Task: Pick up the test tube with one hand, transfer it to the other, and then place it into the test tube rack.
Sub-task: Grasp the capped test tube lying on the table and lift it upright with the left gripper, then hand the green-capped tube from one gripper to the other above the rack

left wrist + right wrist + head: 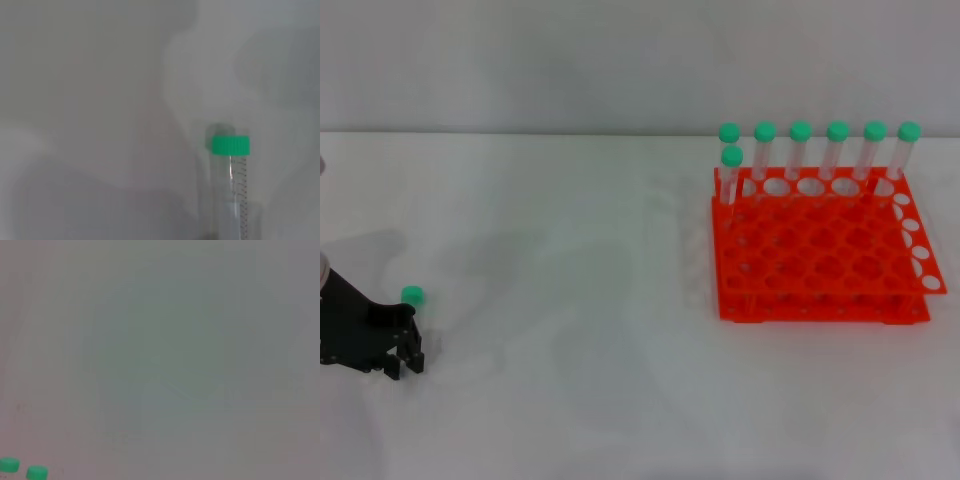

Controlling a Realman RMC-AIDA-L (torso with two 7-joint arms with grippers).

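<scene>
The test tube (412, 296) lies at the near left of the white table (570, 300), only its green cap clear of the left gripper (405, 362); whether the black fingers are clamped on the tube or merely beside it cannot be told. The left wrist view shows its clear, marked body lying flat on the table. A good pickup here likely means a firm hold low on the tube, leaving the capped end free for the other hand. Well apart to the right, the orange-red rack (820, 260) holds seven capped tubes along its far edge, its remaining holes open. The right gripper is out of view
</scene>
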